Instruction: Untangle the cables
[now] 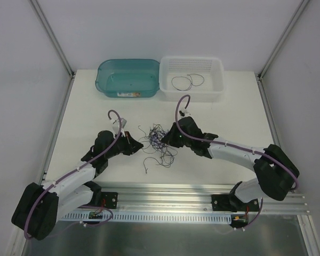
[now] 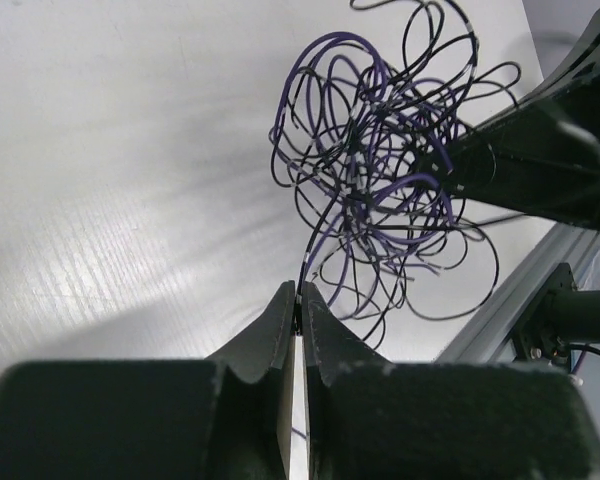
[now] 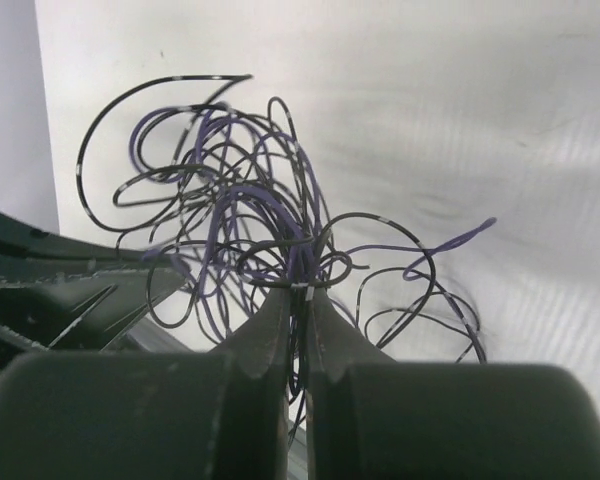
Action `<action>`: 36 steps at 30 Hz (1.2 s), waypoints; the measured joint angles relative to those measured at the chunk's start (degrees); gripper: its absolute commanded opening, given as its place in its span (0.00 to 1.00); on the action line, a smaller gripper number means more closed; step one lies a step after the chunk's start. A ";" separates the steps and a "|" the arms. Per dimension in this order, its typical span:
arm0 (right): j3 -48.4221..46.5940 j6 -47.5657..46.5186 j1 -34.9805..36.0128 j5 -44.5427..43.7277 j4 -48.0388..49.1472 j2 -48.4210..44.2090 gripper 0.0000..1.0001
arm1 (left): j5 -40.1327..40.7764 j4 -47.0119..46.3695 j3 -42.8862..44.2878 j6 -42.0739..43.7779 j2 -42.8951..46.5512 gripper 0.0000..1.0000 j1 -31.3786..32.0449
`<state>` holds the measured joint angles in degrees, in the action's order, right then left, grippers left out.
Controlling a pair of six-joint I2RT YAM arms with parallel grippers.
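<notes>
Overlapping cables, individually indistinguishable.

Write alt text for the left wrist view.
The left end effector, at bottom centre, is shut on a thin black strand leading up into a tangle of black and purple cables against the white table. The right end effector, dark and bulky, reaches into the tangle from the right.

At the far edge of my table stands a teal tub. A white basket sits just beside it.
</notes>
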<state>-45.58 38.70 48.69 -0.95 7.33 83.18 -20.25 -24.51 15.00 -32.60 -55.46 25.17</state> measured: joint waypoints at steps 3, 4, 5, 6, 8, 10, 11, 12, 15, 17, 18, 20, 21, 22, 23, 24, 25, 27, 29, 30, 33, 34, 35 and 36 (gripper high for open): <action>0.02 -0.96 -0.66 -0.90 -1.38 -1.14 0.01 | 0.44 3.02 0.22 -0.07 2.19 0.00 0.04; 0.02 -1.36 -0.70 -1.03 -1.66 -1.53 0.01 | 0.46 3.93 0.37 -0.15 2.75 0.00 0.17; 0.02 -1.68 -0.70 -1.11 -1.90 -1.86 0.01 | 0.63 4.68 0.55 -0.33 3.23 0.00 0.35; 0.02 -1.97 -0.70 -1.18 -2.10 -2.10 0.01 | 0.68 5.33 0.76 -0.46 3.58 0.00 0.42; 0.02 -2.38 -0.70 -1.20 -2.27 -2.34 0.01 | 0.74 6.58 1.36 -0.85 3.74 0.00 0.42; 0.02 -2.82 -0.70 -1.16 -2.45 -2.36 0.01 | 0.72 7.39 1.68 -1.14 3.72 0.00 0.42; 0.02 -3.06 -0.70 -1.09 -2.54 -2.36 0.01 | 0.70 7.65 1.68 -1.33 3.69 0.00 0.42; 0.00 -3.50 -0.70 -0.87 -2.54 -2.36 0.01 | 0.66 7.89 1.68 -1.55 3.63 0.00 0.42; -0.07 -4.96 -0.68 -0.20 -2.91 -2.34 0.01 | 0.04 8.07 1.68 -2.23 3.32 0.01 0.39; -0.13 -6.14 -0.55 0.13 -3.19 -2.29 0.01 | -0.48 8.24 1.68 -2.56 3.30 0.04 0.39; -0.24 -6.80 -0.44 0.22 -3.28 -2.14 0.01 | -0.63 8.33 1.68 -2.62 3.26 0.06 0.39; -0.57 -7.67 -0.15 0.22 -3.65 -1.79 0.01 | -0.81 8.57 1.70 -2.80 2.93 0.18 0.37; -0.81 -8.22 -0.09 0.13 -4.04 -1.55 0.01 | -0.83 8.72 1.73 -2.86 2.73 0.20 0.35; -0.98 -8.72 -0.04 0.11 -4.42 -1.38 0.01 | -0.81 8.92 1.73 -2.97 2.54 0.22 0.35; -1.11 -9.16 0.02 0.09 -4.72 -1.18 0.01 | -0.81 9.03 1.73 -3.06 2.32 0.30 0.35; -1.16 -9.46 0.07 0.11 -4.76 -1.09 0.01 | -0.79 9.07 1.73 -2.99 2.14 0.35 0.35; -1.20 -9.79 0.09 0.11 -4.98 -1.03 0.01 | -0.79 9.07 1.73 -3.15 2.05 0.37 0.35; -1.33 -10.38 0.22 0.15 -5.22 -1.01 0.01 | -0.76 9.09 1.75 -3.21 1.95 0.44 0.35; -1.68 -10.88 0.33 0.20 -5.49 -1.01 0.01 | -0.76 9.09 1.75 -3.02 1.70 0.51 0.35; -1.86 -11.13 0.33 0.42 -5.51 -1.01 0.01 | -0.74 9.07 1.75 -2.91 1.51 0.55 0.35; -2.25 -11.54 0.44 1.46 -5.49 -1.01 0.01 | -0.74 9.05 1.75 -2.49 0.55 0.56 0.35; -2.34 -11.67 0.46 1.79 -5.49 -1.01 0.01 | -0.79 9.01 1.75 -2.38 0.15 0.54 0.35; -2.38 -11.80 0.50 2.01 -5.49 -1.01 0.01 | -0.85 8.85 1.75 -2.34 -0.26 0.53 0.35; -2.40 -11.89 0.55 2.32 -5.49 -1.01 0.01 | -1.09 8.59 1.75 -2.29 -0.72 0.51 0.35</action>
<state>-47.99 26.81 49.23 1.37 1.85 82.17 -21.34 -15.92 16.75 -34.89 -56.18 25.52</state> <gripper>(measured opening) 0.045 0.540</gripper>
